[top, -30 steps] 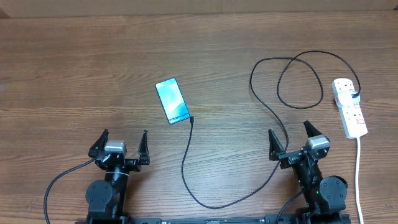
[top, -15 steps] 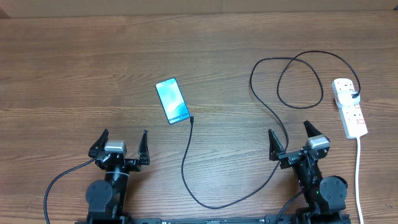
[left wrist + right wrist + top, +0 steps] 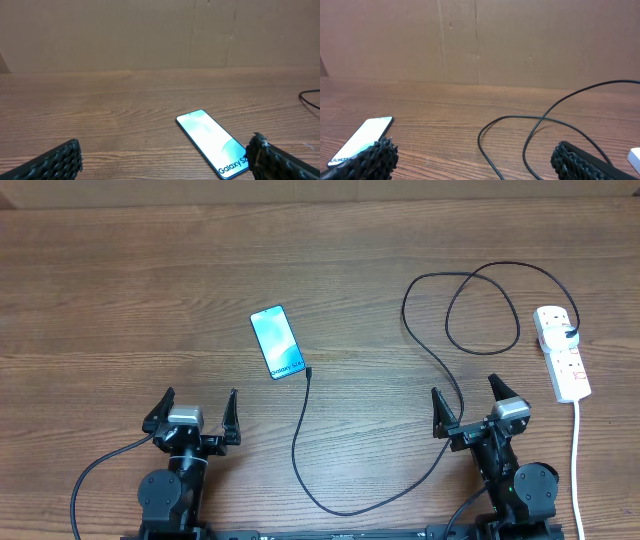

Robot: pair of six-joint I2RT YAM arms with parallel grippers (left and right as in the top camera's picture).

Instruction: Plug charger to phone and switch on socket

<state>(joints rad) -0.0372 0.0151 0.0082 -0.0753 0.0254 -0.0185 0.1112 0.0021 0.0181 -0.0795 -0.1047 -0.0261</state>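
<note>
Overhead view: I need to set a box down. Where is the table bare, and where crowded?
Bare: the wide stretch left of the phone, above the left hand; also between the phone and the charger loops. Crowded: the right side, where the charger runs past the right hand to the socket.

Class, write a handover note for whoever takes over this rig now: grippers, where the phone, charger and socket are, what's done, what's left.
Left gripper: open, empty.
Right gripper: open, empty.
Phone: flat, screen up, ahead of the left gripper.
Charger: runs from the socket at the right edge and loops past the right gripper. Its tip lies beside the phone's near corner, apparently not inserted.
Done: nothing visible.
Left: plug tip into phone, switch socket on.
</note>
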